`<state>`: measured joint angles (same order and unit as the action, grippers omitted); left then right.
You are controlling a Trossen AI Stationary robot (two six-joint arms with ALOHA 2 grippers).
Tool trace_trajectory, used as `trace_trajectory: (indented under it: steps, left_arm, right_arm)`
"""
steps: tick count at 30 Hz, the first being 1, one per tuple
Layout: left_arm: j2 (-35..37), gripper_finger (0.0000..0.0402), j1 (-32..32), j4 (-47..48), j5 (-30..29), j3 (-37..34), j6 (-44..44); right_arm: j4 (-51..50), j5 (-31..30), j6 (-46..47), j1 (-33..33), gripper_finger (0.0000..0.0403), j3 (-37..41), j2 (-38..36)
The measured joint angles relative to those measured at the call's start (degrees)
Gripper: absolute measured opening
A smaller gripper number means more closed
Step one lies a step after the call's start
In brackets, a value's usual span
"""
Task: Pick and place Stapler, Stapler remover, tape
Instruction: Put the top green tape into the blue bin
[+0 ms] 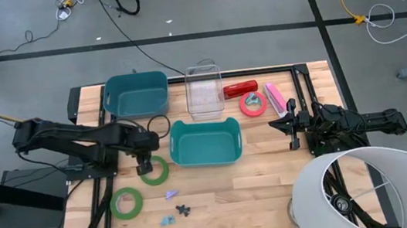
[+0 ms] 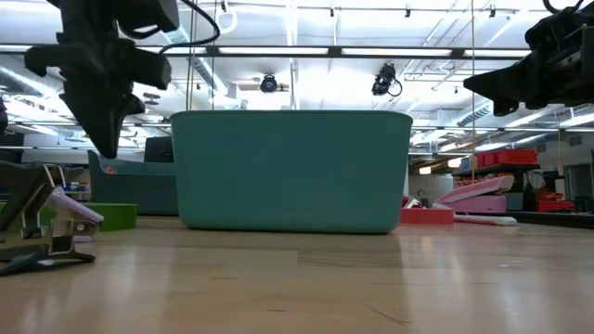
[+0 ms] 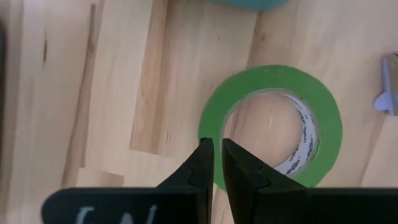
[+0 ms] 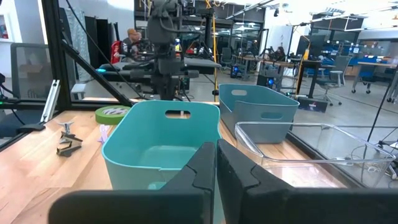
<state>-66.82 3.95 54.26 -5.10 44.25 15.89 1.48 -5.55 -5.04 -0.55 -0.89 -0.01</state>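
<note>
**Left tool poised over a green roll**

Near the bench's front edge, one green tape roll (image 1: 126, 203) lies on open wood. Farther in, the left tool (image 3: 217, 152), fingers nearly closed and empty, hangs above the second green roll (image 1: 154, 171). Beyond the teal bin (image 1: 205, 142), the pinkish-red roll (image 1: 253, 104) lies flat. The right tool (image 4: 216, 155) waits, closed, holding nothing.

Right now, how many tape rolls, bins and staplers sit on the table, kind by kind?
Green tape rolls: 2
Pinkish-red tape roll: 1
Teal bins: 2
Clear bin: 1
Staplers: 2, red and pink
Total: 8
</note>
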Motion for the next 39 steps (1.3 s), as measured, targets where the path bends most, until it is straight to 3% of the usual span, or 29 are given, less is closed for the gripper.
trace_trajectory:
  steps: [11, 28, 33, 39]
  left_arm:
    - [-1.65, 0.0050, 0.00, -0.15, 3.08, -1.70, 5.01]
    - [-1.74, 0.0276, -0.02, -1.44, 3.75, -8.17, 19.56]
    - [-3.79, 0.0306, 0.17, -2.21, 5.81, -8.17, 22.50]
    - [-7.08, 0.0311, 0.17, -2.25, 6.05, -8.17, 25.11]
  right_arm:
    - [-0.01, -0.01, 0.00, 0.00, 0.0018, -0.02, 0.00]
    - [-0.02, 0.00, 0.00, 0.01, 0.0018, -0.01, 0.00]
    - [-0.01, 0.00, 0.00, 0.00, 0.0018, -0.02, 0.00]
    - [-0.02, -0.01, 0.00, 0.01, 0.0018, 0.00, 0.00]
